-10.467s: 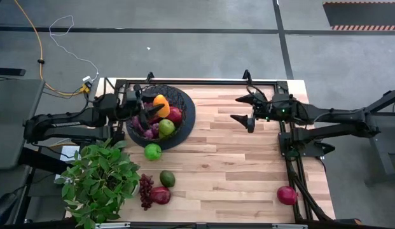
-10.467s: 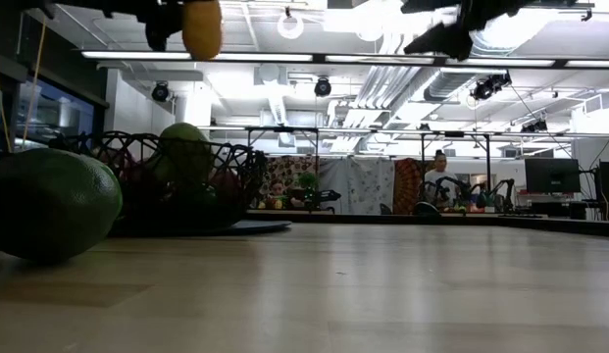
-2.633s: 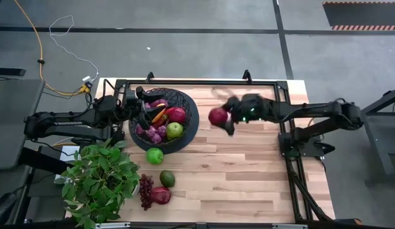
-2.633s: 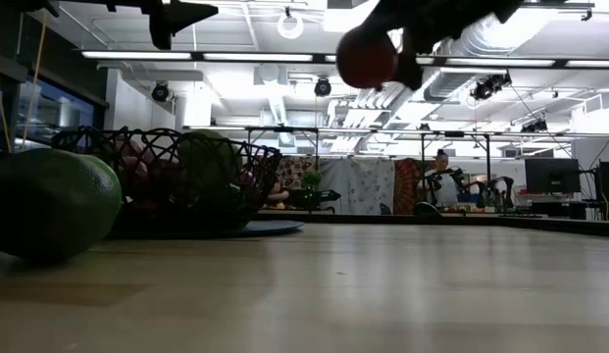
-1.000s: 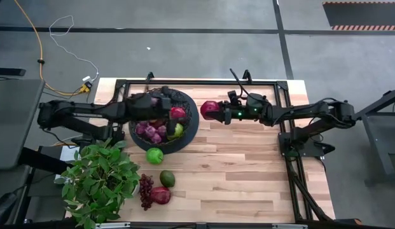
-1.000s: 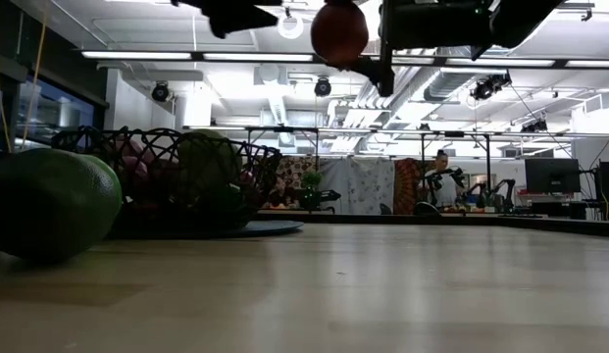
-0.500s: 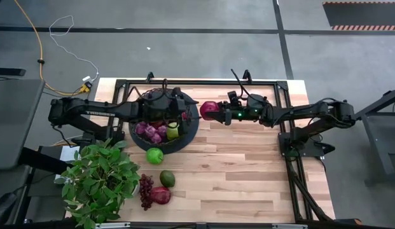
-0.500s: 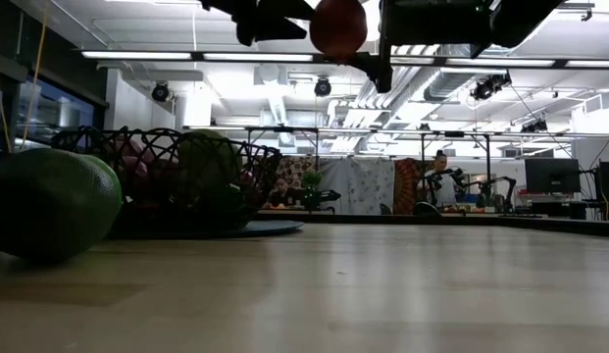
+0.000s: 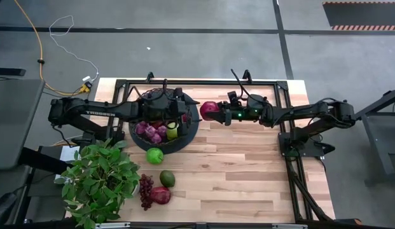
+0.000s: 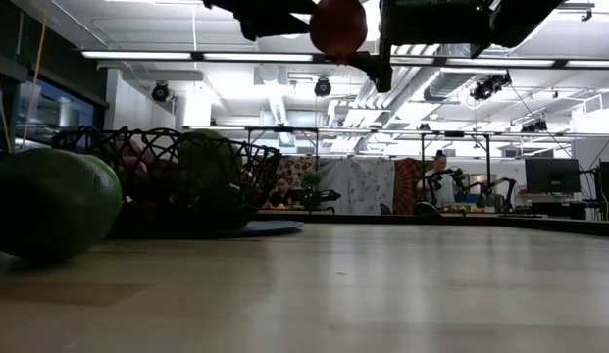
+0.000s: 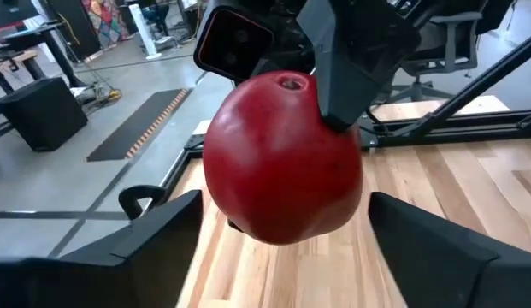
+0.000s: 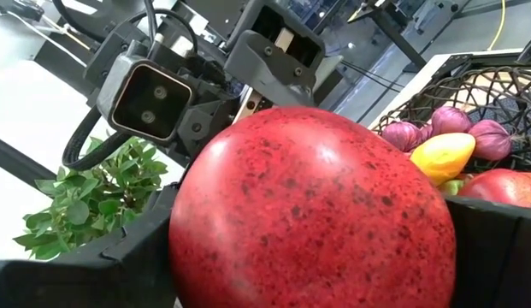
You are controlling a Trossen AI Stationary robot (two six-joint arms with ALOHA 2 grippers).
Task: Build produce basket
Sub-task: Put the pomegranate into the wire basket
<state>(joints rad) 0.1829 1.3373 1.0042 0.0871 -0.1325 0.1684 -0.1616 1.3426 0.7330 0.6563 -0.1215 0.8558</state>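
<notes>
Right tool (image 9: 217,112) clamps a round, speckled red pomegranate (image 9: 209,110); left tool (image 11: 282,248) spread apart.

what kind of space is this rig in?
Looks like a robotics lab or open workshop: exposed ceiling ducts and strip lights, more workstations with a monitor behind, a person at one.

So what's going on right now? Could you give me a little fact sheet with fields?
right gripper: shut on the pomegranate, held in the air just beside the basket
left gripper: open, fingers just short of the same pomegranate, above the basket's edge
in basket: purple onions, green apple
still on table: green apple, avocado, grape bunch, second pomegranate
nearby: potted plant
</notes>
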